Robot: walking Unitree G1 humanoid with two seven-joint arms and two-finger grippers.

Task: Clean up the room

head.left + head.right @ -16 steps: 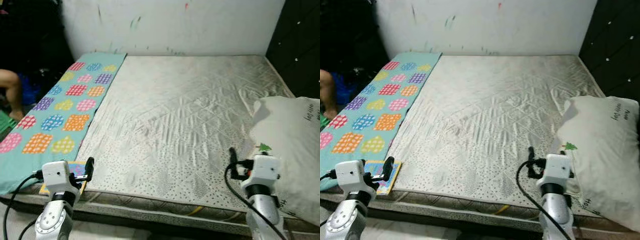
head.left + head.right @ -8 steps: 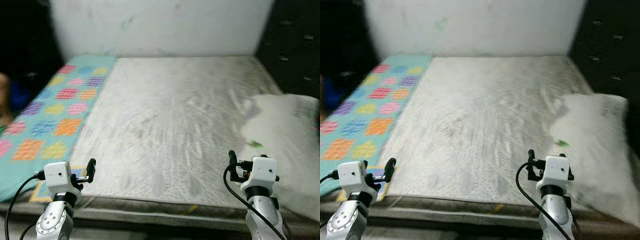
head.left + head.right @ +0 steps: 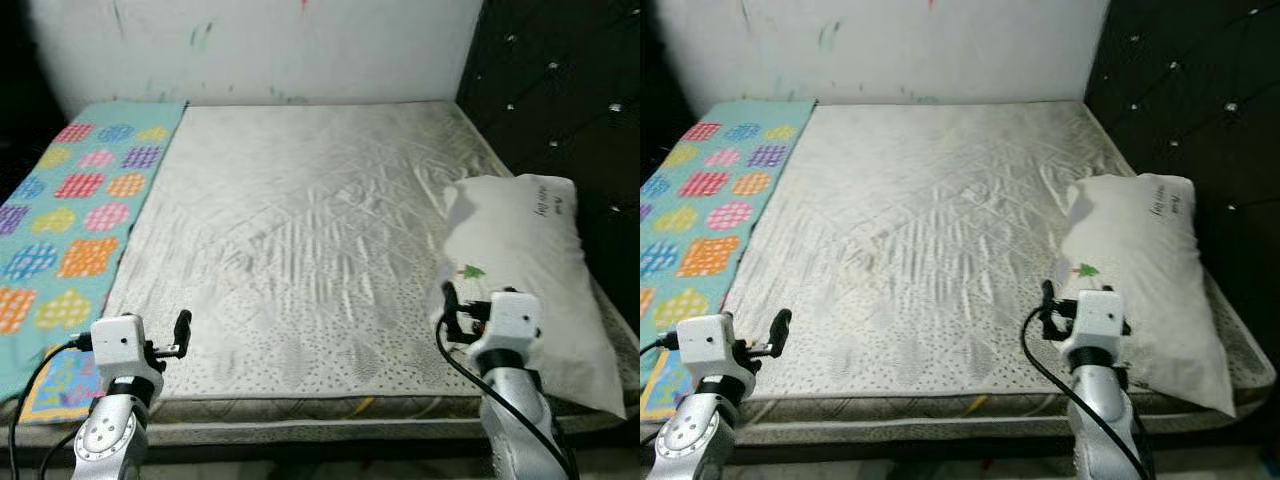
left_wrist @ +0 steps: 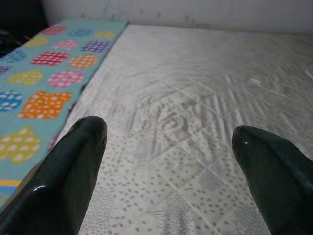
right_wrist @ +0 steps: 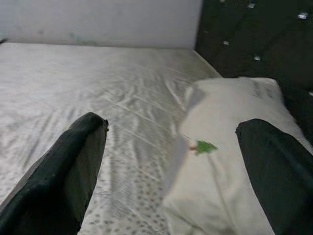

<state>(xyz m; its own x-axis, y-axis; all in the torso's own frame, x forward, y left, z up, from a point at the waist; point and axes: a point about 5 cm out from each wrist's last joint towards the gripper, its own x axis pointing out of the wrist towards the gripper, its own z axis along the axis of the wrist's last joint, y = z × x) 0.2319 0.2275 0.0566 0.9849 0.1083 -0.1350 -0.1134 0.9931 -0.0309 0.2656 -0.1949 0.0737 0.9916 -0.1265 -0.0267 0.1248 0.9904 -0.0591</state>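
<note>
A bare grey-white mattress [image 3: 300, 220] spreads out in front of me. Along its left side lies a teal cover [image 3: 70, 200] with coloured patches. A white pillow [image 3: 520, 250] with a small green mark lies lengthwise on the right side, beside the dark headboard. My left gripper [image 3: 181, 326] hovers at the front left edge of the bed, open and holding nothing [image 4: 168, 131]. My right gripper [image 3: 449, 300] hovers at the front right, just left of the pillow's near end, also open with nothing between its fingers [image 5: 173, 125].
A black tufted headboard [image 3: 560, 90] runs along the right of the bed. A white wall [image 3: 270, 40] with paint marks closes the far side. The bed's front edge [image 3: 300, 408] is right under my arms.
The camera has swung to the right: the pillow and headboard came fully into view and the person's leg at the left edge left it. Both grippers keep their pose, open.
</note>
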